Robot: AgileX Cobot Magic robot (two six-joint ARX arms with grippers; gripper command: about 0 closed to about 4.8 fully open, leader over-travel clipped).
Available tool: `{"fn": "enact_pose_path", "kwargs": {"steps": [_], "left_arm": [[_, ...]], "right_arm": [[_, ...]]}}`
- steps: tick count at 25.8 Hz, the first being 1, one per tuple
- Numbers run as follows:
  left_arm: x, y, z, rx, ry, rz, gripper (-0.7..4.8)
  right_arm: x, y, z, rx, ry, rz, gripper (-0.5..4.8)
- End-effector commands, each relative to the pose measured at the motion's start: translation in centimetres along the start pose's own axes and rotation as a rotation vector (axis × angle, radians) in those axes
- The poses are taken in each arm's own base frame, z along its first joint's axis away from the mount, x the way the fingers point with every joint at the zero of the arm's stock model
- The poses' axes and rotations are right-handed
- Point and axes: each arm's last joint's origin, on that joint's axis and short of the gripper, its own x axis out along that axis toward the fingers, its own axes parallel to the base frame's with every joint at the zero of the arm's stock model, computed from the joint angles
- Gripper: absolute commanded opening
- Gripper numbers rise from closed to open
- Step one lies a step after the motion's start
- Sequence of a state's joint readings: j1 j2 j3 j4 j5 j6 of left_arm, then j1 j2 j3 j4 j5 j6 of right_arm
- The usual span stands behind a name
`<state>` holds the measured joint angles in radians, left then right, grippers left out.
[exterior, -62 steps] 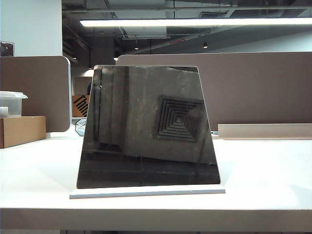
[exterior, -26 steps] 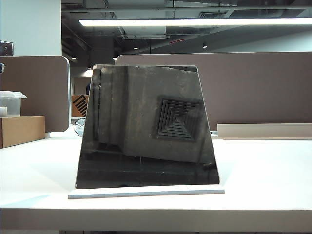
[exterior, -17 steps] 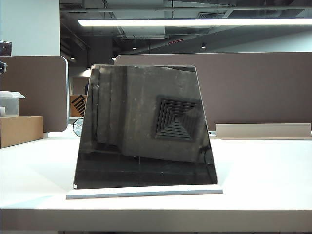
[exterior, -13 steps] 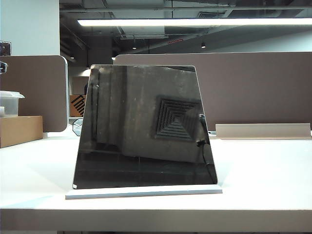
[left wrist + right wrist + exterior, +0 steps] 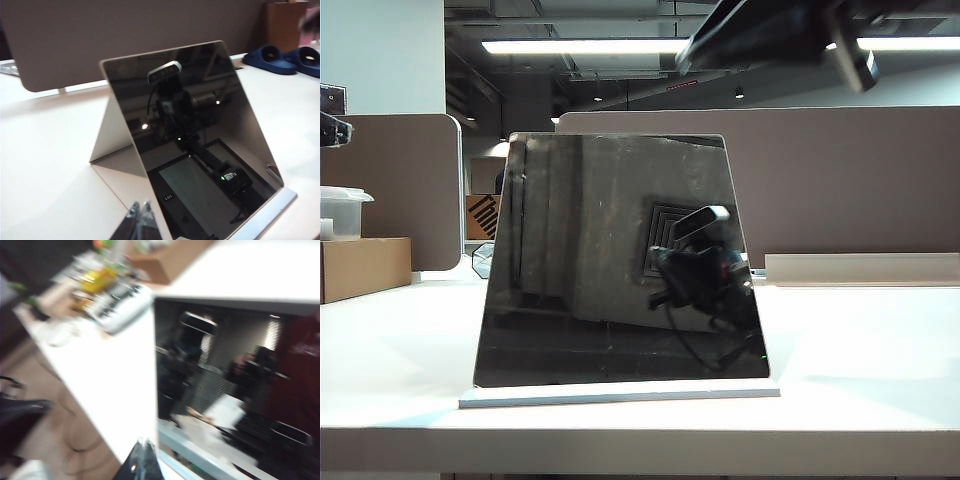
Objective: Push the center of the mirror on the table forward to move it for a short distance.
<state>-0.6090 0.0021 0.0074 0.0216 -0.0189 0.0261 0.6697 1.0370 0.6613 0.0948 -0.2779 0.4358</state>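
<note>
- Left gripper (image 5: 140, 216): two finger tips visible in the left wrist view, pressed together at the tips, nothing between them; hovering well away from the mirror, out to its left; not touching it.
- Right gripper (image 5: 141, 456): right wrist view is blurred; dark fingertips appear to meet in a point, nothing held; up in the air, well away from the mirror's (image 5: 235, 375) lower corner and base; not touching it.
- Exterior view: one dark arm (image 5: 770, 35) crosses overhead at top right, above the mirror; neither gripper's tips are visible there. Another bit of dark hardware (image 5: 332, 128) pokes in at the left edge.
- Mirror (image 5: 620, 260): one, frameless, dark face, rounded top corners, leaning back on one white base (image 5: 620, 397); stands near the front edge of the table (image 5: 860, 350), about the middle of its width.
- Mirror face reflects a dark arm with a light camera bar, and a square ceiling vent.
- Left wrist view: folded white stand panel (image 5: 112, 135) behind the mirror, base lip at front.
- Table: one, white.
- Back edge: two brown partition panels (image 5: 850, 180), one low white strip (image 5: 860, 268) at right.
- Left edge of table: one cardboard box (image 5: 365, 268) with one clear plastic tub (image 5: 342, 212) on it.
- One small clear octagonal object (image 5: 483, 260) just behind the mirror's left side.
- Left wrist view, far off: two blue slippers (image 5: 285, 59), one cardboard box (image 5: 285, 22).
</note>
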Motion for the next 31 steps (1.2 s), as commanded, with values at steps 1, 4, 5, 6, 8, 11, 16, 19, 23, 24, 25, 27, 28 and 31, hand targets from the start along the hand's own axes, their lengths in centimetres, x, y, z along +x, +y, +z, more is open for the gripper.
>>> {"fn": "enact_pose_path", "kwargs": {"steps": [1, 4, 5, 6, 8, 11, 16, 19, 23, 24, 25, 27, 28, 31], "left_arm": [[0.0, 0.0, 0.0, 0.0, -0.007, -0.006, -0.05], [0.0, 0.0, 0.0, 0.0, -0.007, -0.005, -0.05], [0.0, 0.0, 0.0, 0.0, -0.007, -0.005, -0.05], [0.0, 0.0, 0.0, 0.0, -0.007, -0.006, -0.05], [0.0, 0.0, 0.0, 0.0, -0.008, -0.005, -0.05], [0.0, 0.0, 0.0, 0.0, -0.007, -0.006, -0.05], [0.0, 0.0, 0.0, 0.0, -0.007, -0.002, -0.05], [0.0, 0.0, 0.0, 0.0, -0.007, -0.001, -0.05], [0.0, 0.0, 0.0, 0.0, -0.007, 0.001, -0.05], [0.0, 0.0, 0.0, 0.0, -0.008, 0.0, -0.05], [0.0, 0.0, 0.0, 0.0, -0.007, 0.0, -0.05], [0.0, 0.0, 0.0, 0.0, -0.008, 0.001, -0.05], [0.0, 0.0, 0.0, 0.0, -0.007, 0.001, -0.05], [0.0, 0.0, 0.0, 0.0, -0.007, -0.001, -0.05]], "right_arm": [[2.3, 1.0, -0.9, -0.036, 0.021, -0.085, -0.05], [4.8, 1.8, -1.9, -0.054, 0.074, -0.14, -0.05], [5.7, 2.0, -2.3, -0.064, 0.084, -0.179, -0.05], [6.4, 2.2, -2.6, -0.072, 0.089, -0.209, -0.05], [7.7, 2.4, -3.0, -0.087, 0.098, -0.258, -0.05], [8.7, 2.6, -3.1, -0.092, 0.103, -0.292, -0.05], [9.8, 2.1, -3.5, -0.081, 0.105, -0.348, -0.05], [10.4, 1.6, -3.7, -0.081, 0.119, -0.342, -0.05], [11.2, 1.5, -3.6, -0.106, 0.136, -0.389, -0.05], [11.3, 1.5, -3.6, -0.108, 0.136, -0.391, -0.05], [11.4, 1.4, -3.4, -0.11, 0.132, -0.392, -0.05], [11.7, 1.4, -3.2, -0.113, 0.124, -0.391, -0.05], [11.8, 1.3, -3.2, -0.112, 0.126, -0.394, -0.05], [12.5, 0.9, -3.3, -0.111, 0.14, -0.421, -0.05]]}}
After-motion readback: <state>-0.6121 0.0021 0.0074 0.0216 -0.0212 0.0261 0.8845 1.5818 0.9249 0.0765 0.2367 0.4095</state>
